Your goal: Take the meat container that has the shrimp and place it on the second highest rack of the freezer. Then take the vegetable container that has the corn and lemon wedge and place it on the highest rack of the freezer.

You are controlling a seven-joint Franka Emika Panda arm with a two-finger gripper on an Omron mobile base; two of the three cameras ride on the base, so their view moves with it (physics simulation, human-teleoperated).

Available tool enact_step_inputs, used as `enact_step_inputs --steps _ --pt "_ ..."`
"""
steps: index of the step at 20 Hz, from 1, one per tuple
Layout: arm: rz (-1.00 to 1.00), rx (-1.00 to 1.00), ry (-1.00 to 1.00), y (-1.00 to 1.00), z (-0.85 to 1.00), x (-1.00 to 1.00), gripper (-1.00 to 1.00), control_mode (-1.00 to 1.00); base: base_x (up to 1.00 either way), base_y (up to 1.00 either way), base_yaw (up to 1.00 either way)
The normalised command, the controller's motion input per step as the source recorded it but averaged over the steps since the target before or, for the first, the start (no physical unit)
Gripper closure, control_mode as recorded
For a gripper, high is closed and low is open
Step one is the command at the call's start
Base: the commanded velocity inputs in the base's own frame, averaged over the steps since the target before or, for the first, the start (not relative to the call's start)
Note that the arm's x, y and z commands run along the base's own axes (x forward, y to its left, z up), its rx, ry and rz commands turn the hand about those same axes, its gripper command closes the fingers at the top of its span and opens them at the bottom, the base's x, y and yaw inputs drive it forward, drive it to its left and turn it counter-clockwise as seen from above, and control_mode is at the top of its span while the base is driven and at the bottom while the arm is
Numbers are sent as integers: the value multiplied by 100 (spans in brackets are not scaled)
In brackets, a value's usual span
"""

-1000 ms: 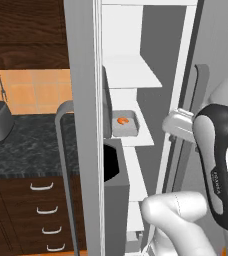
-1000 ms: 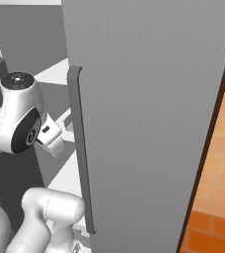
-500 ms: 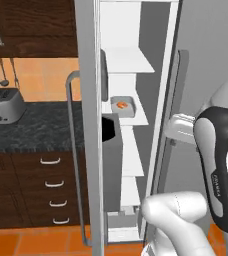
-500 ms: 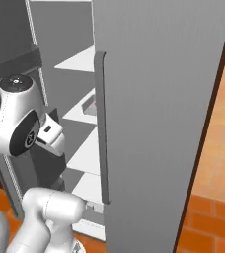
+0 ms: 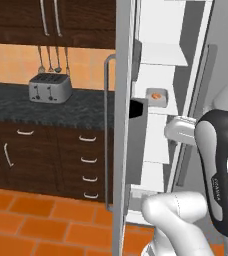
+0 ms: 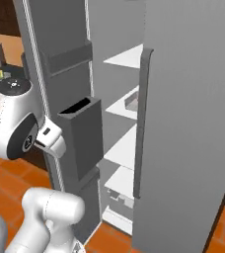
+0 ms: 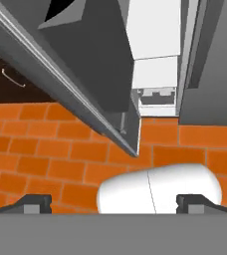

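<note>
The freezer [image 5: 127, 125] is grey outside with white shelves and a dark door bin [image 6: 82, 131]; a grey tray [image 5: 156, 96] on a shelf holds an orange shrimp [image 5: 156, 95]. The floor [image 7: 46, 149] is orange brick-patterned tile, the cabinets [image 5: 51, 150] dark brown wood, the counter [image 5: 51, 107] speckled black, the toaster [image 5: 48, 88] silver-grey.

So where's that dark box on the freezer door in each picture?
Left base view: the dark door bin is in the centre, on the freezer door, seen edge-on.
Right base view: centre-left, on the door's inside.
Hand view: top, left of centre.
Shared landmark: the orange floor tiles below.
</note>
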Motion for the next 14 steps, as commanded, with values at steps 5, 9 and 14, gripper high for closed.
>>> enact_step_inputs --steps 5,9,14 --pt "0 0 0 0 0 0 -100 100 -51 45 83" --pt "0 0 0 0 0 0 -100 100 -11 81 69" --pt "0 0 0 0 0 0 -100 100 33 100 16"
